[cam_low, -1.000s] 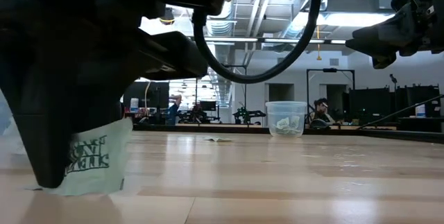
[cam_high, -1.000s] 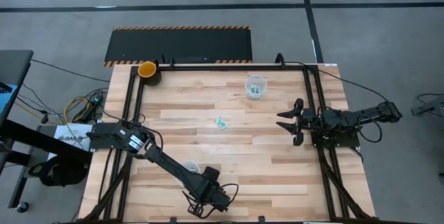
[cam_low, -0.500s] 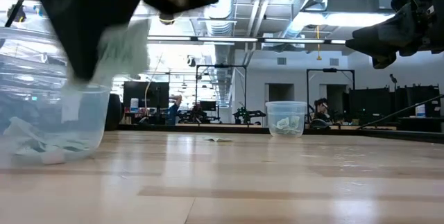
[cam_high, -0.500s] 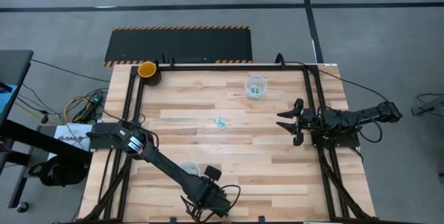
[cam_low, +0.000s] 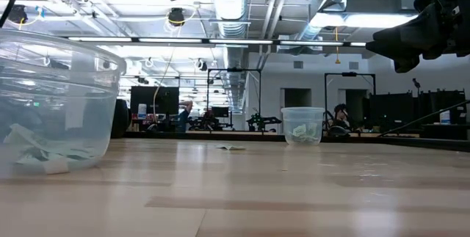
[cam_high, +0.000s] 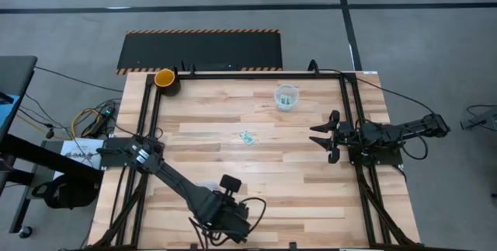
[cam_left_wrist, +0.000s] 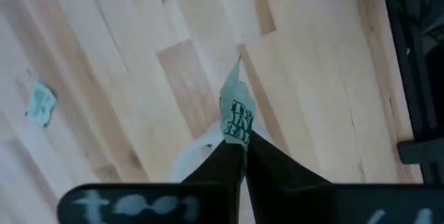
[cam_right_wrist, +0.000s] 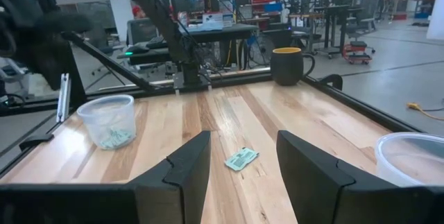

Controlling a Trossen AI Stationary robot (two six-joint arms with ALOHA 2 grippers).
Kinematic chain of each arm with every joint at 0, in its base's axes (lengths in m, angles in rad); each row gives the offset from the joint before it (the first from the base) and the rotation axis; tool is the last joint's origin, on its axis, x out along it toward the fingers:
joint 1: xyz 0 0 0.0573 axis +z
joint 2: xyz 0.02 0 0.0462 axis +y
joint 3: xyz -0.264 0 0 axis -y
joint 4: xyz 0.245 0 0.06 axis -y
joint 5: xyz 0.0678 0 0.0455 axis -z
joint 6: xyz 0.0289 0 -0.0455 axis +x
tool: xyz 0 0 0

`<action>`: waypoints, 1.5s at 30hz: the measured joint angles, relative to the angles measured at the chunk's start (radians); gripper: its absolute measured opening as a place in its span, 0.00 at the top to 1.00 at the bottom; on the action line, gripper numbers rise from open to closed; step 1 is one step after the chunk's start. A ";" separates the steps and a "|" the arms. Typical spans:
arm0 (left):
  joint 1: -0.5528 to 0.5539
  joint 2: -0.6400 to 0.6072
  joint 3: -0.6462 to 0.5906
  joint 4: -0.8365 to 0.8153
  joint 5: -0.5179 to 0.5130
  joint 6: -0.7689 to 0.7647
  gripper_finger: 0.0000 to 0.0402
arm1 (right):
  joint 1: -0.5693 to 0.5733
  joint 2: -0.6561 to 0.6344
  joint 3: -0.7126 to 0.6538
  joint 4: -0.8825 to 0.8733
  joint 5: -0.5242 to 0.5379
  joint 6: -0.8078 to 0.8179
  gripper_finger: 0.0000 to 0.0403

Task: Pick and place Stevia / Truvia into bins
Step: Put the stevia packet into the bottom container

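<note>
Left gripper (cam_left_wrist: 241,151) sits near the desk's (cam_high: 264,181) front edge, fingers pressed together, pinching a packet (cam_left_wrist: 236,116): pale mint-green paper with dark lettering, flat, rectangular. In the left wrist view its long axis runs straight out from the fingertips, free end pointing away from the gripper, off the desk surface.

Near cup (cam_low: 51,105), clear plastic, stands right under that arm at the front of the desk; in the high view it is mostly hidden by the arm. The low view shows several pale packets lying in a loose heap on its bottom.

Loose packet (cam_high: 248,137) lies flat about mid-desk, well apart from both cups; mint-green and white, long axis roughly diagonal to the boards in the right wrist view (cam_right_wrist: 241,159).

Far cup (cam_high: 286,96) stands toward the back of the desk, right of centre, clear with a whitish rim, with a few pale packets in the bottom (cam_right_wrist: 108,120).

Right gripper (cam_high: 320,136) hangs above the desk's right side, fingers spread, holding nothing, pointing toward the middle of the desk.
</note>
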 joint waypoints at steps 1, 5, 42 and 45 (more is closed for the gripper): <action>-0.002 -0.018 -0.024 0.005 -0.002 -0.011 1.00 | 0.000 0.000 0.000 0.000 0.000 0.000 0.60; -0.007 -0.103 -0.157 0.004 -0.012 -0.069 1.00 | 0.000 0.000 0.000 0.000 0.000 0.000 0.60; 0.031 -0.617 -1.065 0.703 0.053 -0.323 0.84 | 0.000 0.000 0.000 0.000 0.000 0.000 0.60; 0.031 -0.617 -1.065 0.689 0.052 -0.328 0.74 | 0.000 0.000 0.000 0.000 0.000 0.000 0.60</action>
